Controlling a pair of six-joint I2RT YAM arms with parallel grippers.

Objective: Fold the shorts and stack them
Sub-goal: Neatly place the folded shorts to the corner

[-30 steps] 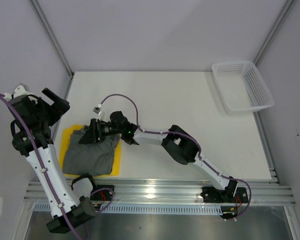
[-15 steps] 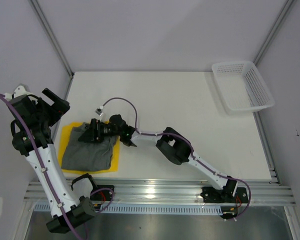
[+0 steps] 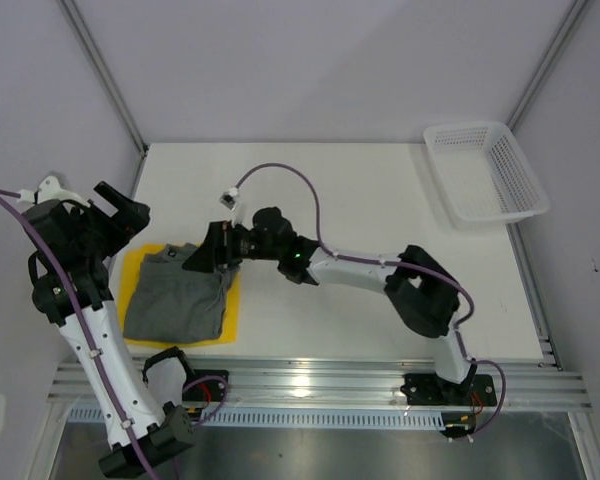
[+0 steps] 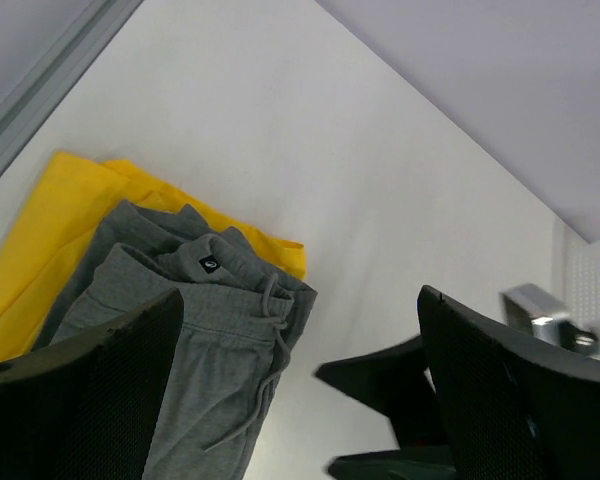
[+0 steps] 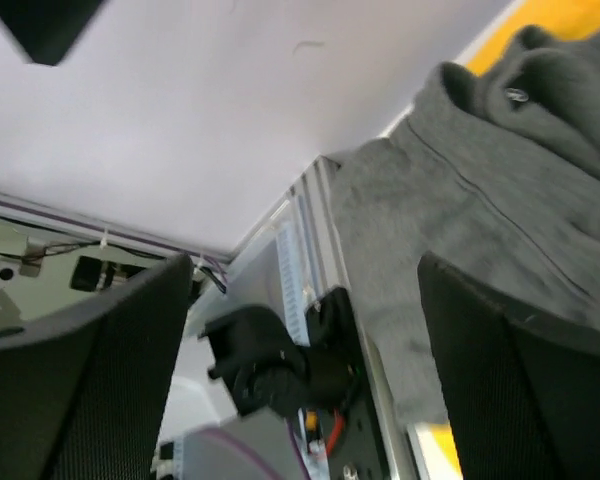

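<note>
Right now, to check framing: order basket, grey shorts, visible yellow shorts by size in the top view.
1. grey shorts and basket: look alike, unranked.
2. yellow shorts: only edges show.

The right arm is raised and reaches far leftward, the right gripper (image 3: 198, 258) above the far right corner of the grey-green shorts (image 3: 175, 305), jaws spread wide. The left arm stands raised, the left gripper (image 3: 132, 218) above their far left corner, equally wide.
</note>
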